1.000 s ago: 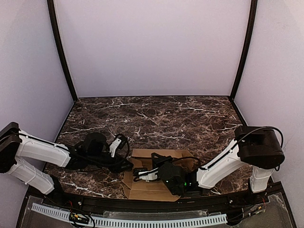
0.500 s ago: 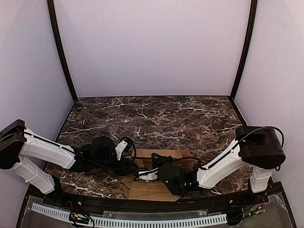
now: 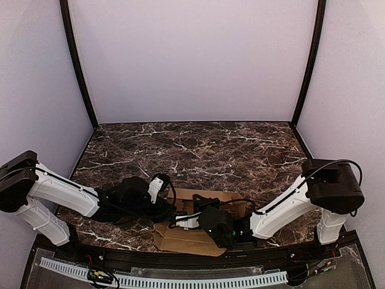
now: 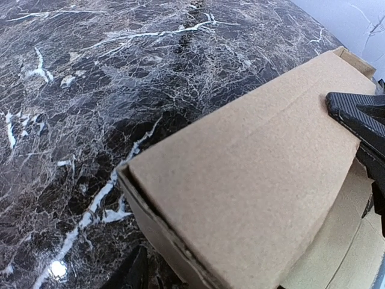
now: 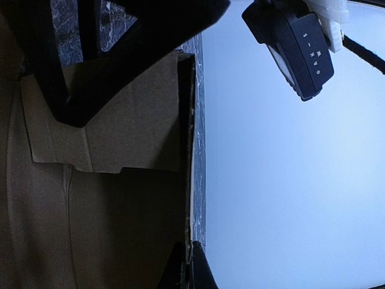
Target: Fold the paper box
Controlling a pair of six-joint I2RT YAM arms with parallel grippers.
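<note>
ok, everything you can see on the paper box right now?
The paper box is plain brown matte cardboard, partly folded. One creased panel stands raised, hollow beneath at its open end, over flat flaps lying on the marble table near its front edge. The right end effector is shut on a thin wall edge; a black ribbed finger lies on the raised panel.

One legible marking: "OAK-1", white letters on black camera module (image 5: 298,48), upper right of right wrist view. Text sits rotated, running diagonally down long face of housing. Module joins white bracket (image 5: 328,9) at top edge of frame, seen against pale wall (image 5: 289,180), apart from paper box (image 5: 132,132) edge. Top view: any print too small to read. Left wrist view: cardboard face plain brown, marble tabletop (image 4: 90,90) only veining.
</note>
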